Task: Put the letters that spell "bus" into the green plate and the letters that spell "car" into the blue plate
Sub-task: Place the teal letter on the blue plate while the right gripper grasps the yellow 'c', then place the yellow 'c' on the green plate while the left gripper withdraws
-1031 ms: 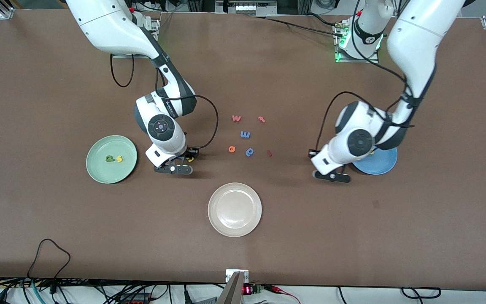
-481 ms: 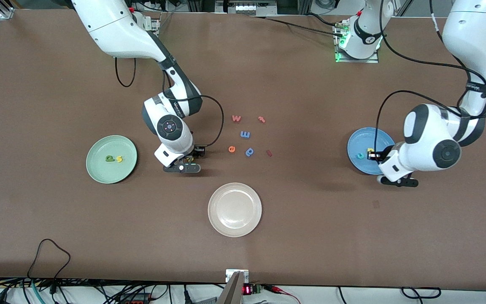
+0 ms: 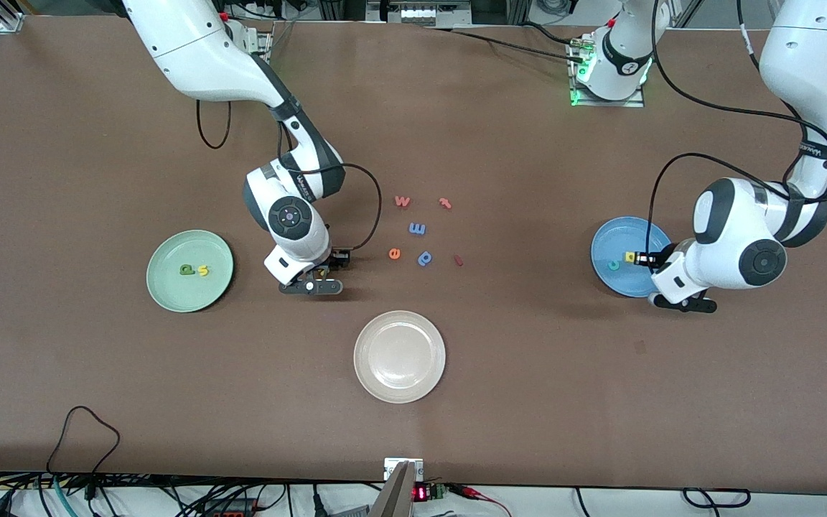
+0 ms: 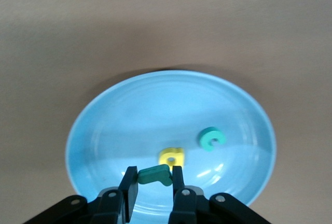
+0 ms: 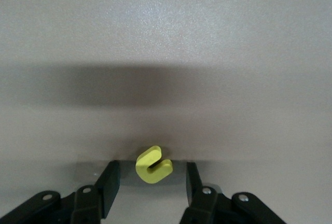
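Note:
The blue plate lies at the left arm's end of the table and holds a teal c and a yellow a. My left gripper hangs over that plate's rim, letting go of the teal r. At the right arm's end, the green plate holds a dark green b and a yellow s. My right gripper is low over the table beside the green plate. It stands open, and the yellow u lies flat between its fingers, touching neither.
A white plate sits near the front camera at mid-table. Loose letters lie in the middle: red w, red-orange t, blue m, orange e, blue p and a small dark red piece.
The left arm has swung with the teal r from the middle side of the blue plate to over it. The right gripper has shifted slightly toward the table's middle.

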You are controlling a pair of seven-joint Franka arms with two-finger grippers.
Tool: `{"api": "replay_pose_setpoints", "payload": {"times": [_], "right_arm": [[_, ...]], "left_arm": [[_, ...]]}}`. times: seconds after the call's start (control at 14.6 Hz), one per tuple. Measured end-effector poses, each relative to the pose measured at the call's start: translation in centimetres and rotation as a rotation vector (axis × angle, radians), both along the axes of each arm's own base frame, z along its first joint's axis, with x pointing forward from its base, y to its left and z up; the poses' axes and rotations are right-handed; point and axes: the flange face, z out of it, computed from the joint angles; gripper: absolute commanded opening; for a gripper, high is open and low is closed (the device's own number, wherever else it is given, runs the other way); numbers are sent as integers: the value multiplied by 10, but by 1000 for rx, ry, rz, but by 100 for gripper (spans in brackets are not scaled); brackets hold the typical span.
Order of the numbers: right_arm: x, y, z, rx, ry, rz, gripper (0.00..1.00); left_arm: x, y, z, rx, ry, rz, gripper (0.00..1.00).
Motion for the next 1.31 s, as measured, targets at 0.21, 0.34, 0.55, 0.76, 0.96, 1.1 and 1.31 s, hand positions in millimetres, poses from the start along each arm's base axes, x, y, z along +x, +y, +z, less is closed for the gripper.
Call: {"api": "replay_pose_setpoints", "payload": {"times": [0.21,0.34,0.55,0.76,0.96,1.1,1.31], "right_arm": [[0,1,0,2,-2,1,44],[0,2,1,3,-3,3,41],[1,3,1,4,-4,3,34],[1,3,2,5,-5,4,14],[1,4,2,5,-5,4,7],[1,3,2,5,-5,3,5],[13,-7,11,6,-26,-12,3]], "left_arm": [[-3,13,-8,1,14,16,70],[-4,16,-13,-2,21,21,84],[-1,10,-8,-6,17,11,96],[24,-15,34,-21,-36,-25,100],[59,-39,115,-34,-140,-54,100],[75,-40,167,-34,-203,-52,100],[88,-31,220,-31,-264,-34,100]]}}
